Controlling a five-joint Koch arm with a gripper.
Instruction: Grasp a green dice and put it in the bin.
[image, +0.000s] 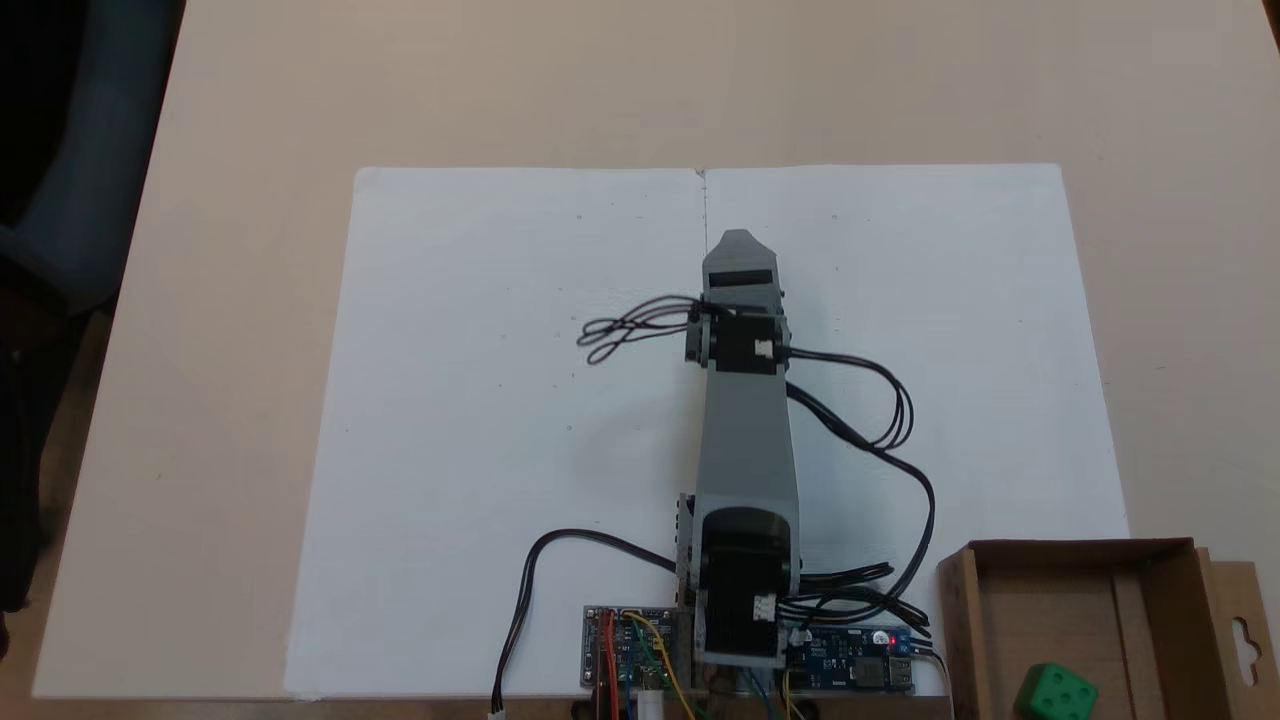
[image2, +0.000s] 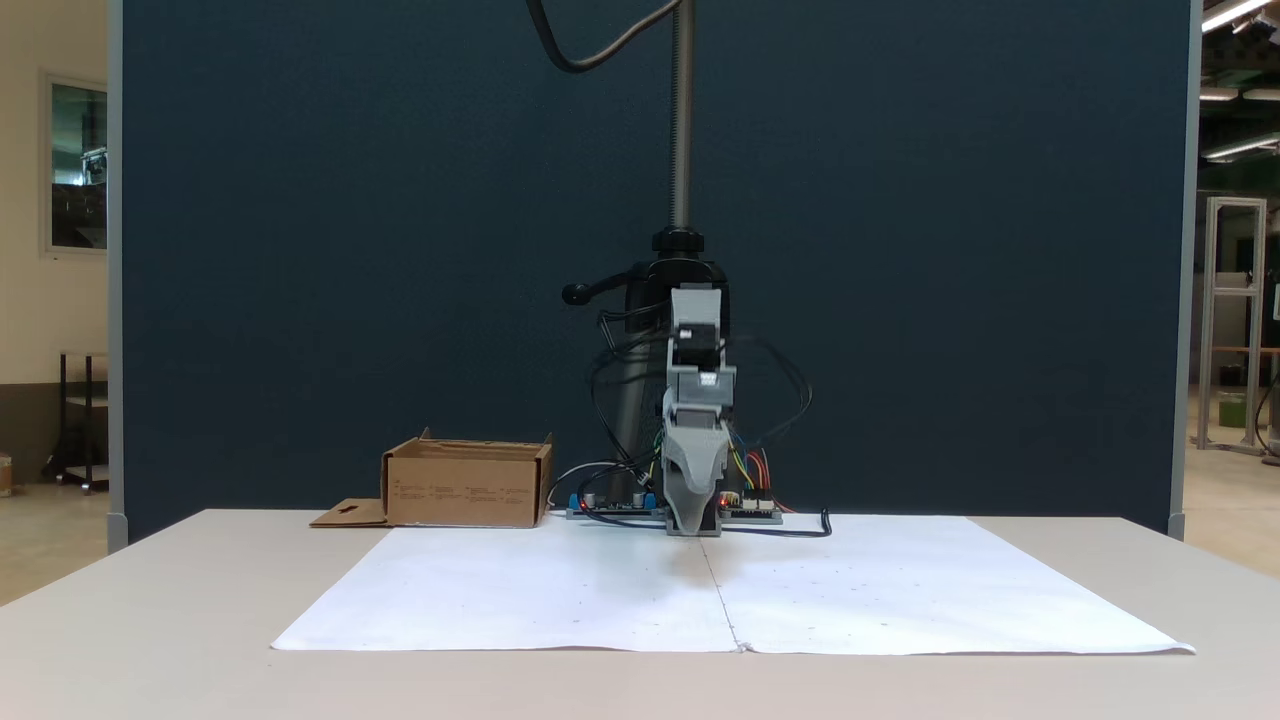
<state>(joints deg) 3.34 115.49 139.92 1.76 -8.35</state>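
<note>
Beige table (image: 230, 300) under white paper (image: 480, 420), dark partition (image2: 350, 250) behind; end effector (image: 738, 240) state unclear.

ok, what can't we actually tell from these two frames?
- Claw state: in both fixed views its parts overlap, no gap visible.
- Green dice: cut off by the bottom edge from above; the bin wall hides it from the front.
- Bin flap: runs off the right edge from above.
</note>
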